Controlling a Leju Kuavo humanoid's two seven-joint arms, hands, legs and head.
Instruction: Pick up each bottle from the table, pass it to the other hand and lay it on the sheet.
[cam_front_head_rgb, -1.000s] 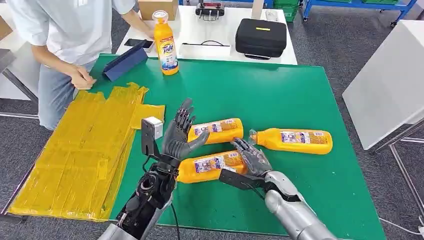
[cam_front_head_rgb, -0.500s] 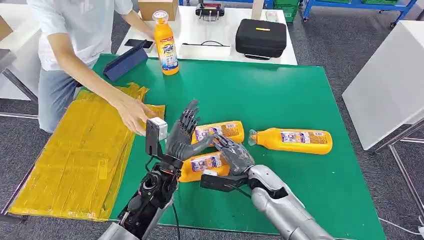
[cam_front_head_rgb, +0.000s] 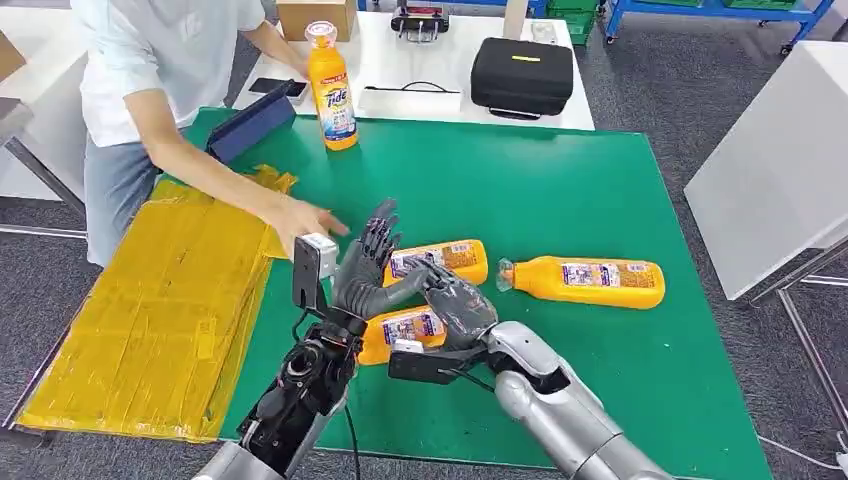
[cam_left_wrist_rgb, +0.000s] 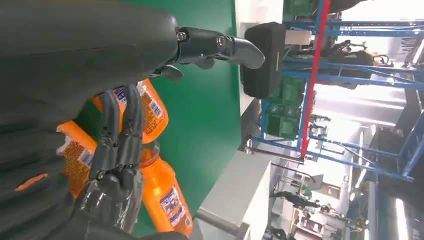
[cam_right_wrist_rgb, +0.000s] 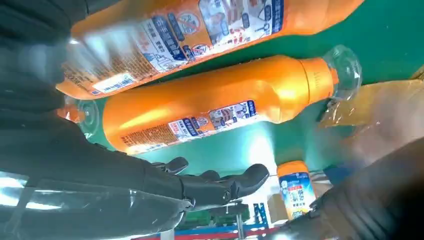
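Observation:
My right hand (cam_front_head_rgb: 458, 303) is open above the near orange bottle (cam_front_head_rgb: 402, 328) at its base end, its neck pointing at the yellow sheet (cam_front_head_rgb: 150, 300). The right wrist view shows that bottle (cam_right_wrist_rgb: 165, 30) blurred, close against the hand. Beside it my left hand (cam_front_head_rgb: 366, 265) stands open with fingers raised, its thumb touching my right hand. A second bottle (cam_front_head_rgb: 450, 258) lies just behind both hands. A third bottle (cam_front_head_rgb: 590, 280) lies to the right on the green table (cam_front_head_rgb: 560, 180). Another bottle (cam_front_head_rgb: 331, 90) stands upright at the far edge.
A person stands at the far left, one hand (cam_front_head_rgb: 300, 218) stretched over the sheet's corner, close to my left hand. A blue folder (cam_front_head_rgb: 250, 125) lies at the table's far left corner. A black case (cam_front_head_rgb: 522, 72) sits on the white table behind.
My right hand has risen above the near bottle and moved leftward to my left hand. The person's arm has reached across the sheet to just beside my left hand.

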